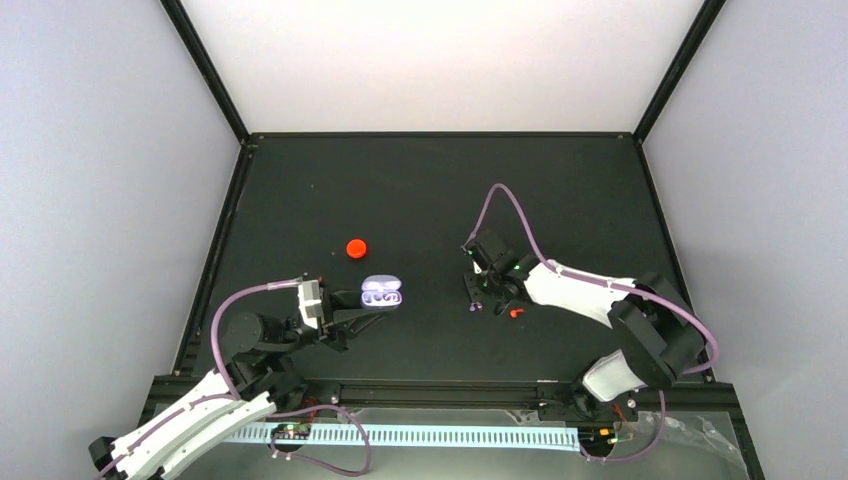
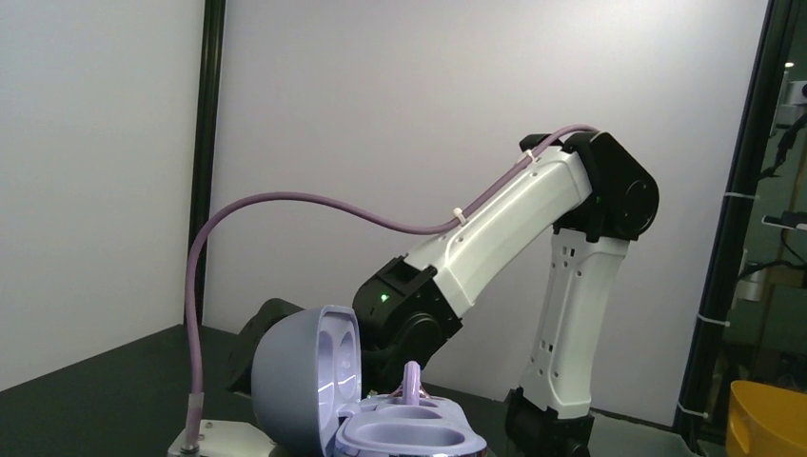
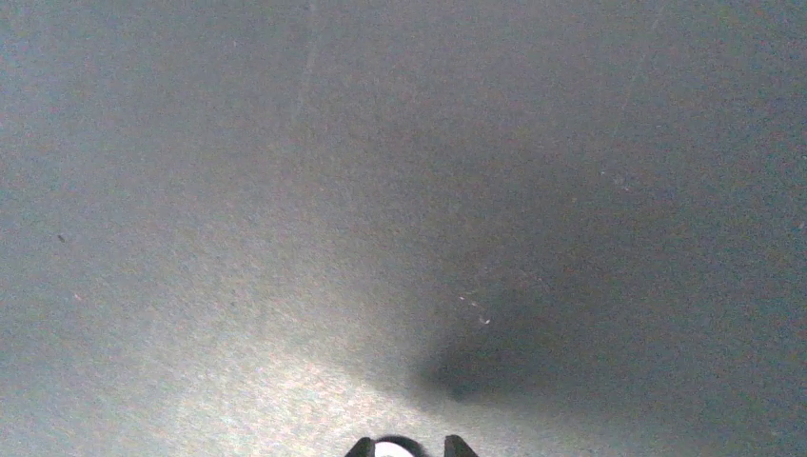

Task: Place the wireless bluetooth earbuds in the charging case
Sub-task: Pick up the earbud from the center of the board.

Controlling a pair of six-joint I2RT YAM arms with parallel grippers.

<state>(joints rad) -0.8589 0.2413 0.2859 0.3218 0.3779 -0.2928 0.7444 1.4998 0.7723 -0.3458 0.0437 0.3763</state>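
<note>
The charging case (image 1: 381, 293) is held open above the black table, left of centre. In the left wrist view the charging case (image 2: 400, 433) fills the bottom, its lid (image 2: 295, 381) upright. One purple earbud (image 2: 413, 379) stands on end in the far well. My left gripper (image 1: 372, 313) reaches the case's near edge and seems shut on it; its fingers are hidden in its own view. My right gripper (image 1: 478, 300) points down at the table right of centre. Its tips (image 3: 409, 449) are open around a small whitish earbud (image 3: 392, 449).
A round red cap (image 1: 355, 247) lies behind and to the left of the case. A small red bit (image 1: 516, 312) lies just right of the right gripper. The right arm (image 2: 533, 209) rises behind the case in the left wrist view.
</note>
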